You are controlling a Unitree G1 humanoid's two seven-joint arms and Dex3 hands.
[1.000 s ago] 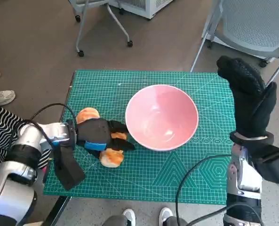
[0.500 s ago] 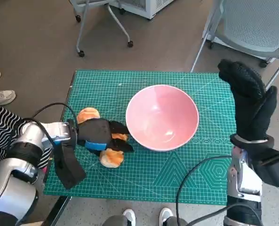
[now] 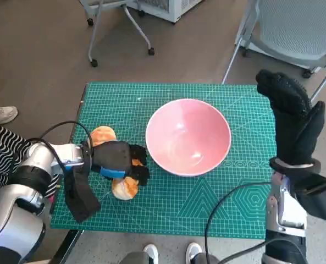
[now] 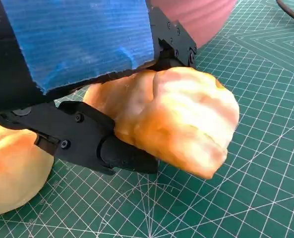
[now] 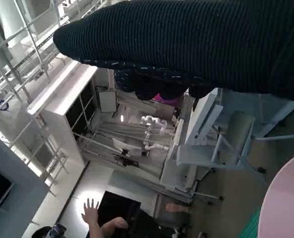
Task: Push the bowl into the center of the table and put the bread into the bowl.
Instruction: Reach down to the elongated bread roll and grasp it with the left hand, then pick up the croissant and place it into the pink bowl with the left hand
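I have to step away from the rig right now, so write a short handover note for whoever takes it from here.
Left hand: grips one bread roll on the mat, just left of the pink bowl.
Right hand: raised at the table's right edge, holding nothing; whether its fingers are spread is unclear.
A second roll lies beside the left hand.
Done: bowl sits about mid-table, empty.
Left: lift the gripped roll into the bowl.

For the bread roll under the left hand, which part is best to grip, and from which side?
Probably across its rounded middle, from above: the bread roll lies flat on the green mat, and the left hand already has fingers around it. The pink bowl crowds one side.
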